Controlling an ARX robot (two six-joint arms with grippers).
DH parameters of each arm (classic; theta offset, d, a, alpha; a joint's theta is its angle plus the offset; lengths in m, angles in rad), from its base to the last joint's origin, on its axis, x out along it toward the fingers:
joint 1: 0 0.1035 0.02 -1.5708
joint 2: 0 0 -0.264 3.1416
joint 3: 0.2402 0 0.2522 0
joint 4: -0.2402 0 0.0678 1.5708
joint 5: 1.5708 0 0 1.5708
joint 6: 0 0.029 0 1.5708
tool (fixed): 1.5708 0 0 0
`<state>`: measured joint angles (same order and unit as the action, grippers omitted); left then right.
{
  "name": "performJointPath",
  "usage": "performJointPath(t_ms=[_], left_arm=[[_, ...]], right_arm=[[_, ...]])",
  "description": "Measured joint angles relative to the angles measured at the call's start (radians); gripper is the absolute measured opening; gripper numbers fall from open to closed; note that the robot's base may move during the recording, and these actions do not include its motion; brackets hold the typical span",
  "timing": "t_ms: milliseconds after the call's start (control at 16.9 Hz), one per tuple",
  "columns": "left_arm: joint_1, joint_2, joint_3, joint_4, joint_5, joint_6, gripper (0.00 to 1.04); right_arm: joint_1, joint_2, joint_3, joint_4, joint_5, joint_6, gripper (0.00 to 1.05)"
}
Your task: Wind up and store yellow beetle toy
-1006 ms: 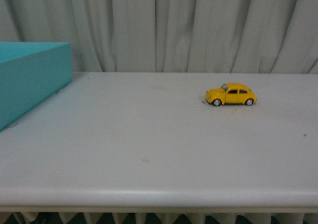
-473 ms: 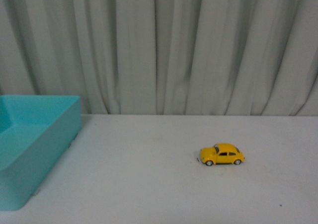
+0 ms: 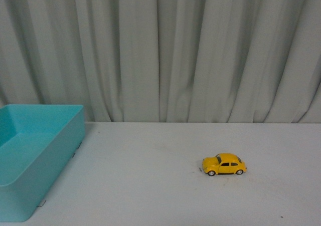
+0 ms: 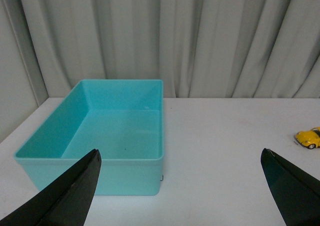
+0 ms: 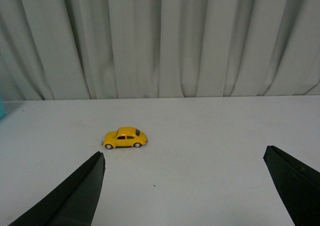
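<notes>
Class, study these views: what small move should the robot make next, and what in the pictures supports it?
Probably ease the right gripper forward and down toward the car. The car stands untouched on the table, outside the bin, ahead of the right gripper, whose jaws are wide open and empty. The left gripper faces the bin instead.

Flat, dim light covers the table [image 3: 150,201]; a faint shadow sits under the yellow beetle toy [image 3: 224,164], curtain folds [image 3: 150,50] behind it shaded, focus soft.
</notes>
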<state>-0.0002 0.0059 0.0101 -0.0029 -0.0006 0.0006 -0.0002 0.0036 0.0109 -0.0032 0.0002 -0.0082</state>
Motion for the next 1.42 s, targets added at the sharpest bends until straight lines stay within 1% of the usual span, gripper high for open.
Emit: performJointPath(t_ms=[1420], left_arm=[[0.0, 0.0, 0.0, 0.0, 0.0, 0.0, 0.98]], right_arm=[[0.0, 0.0, 0.0, -0.002, 0.0, 0.0, 0.98]])
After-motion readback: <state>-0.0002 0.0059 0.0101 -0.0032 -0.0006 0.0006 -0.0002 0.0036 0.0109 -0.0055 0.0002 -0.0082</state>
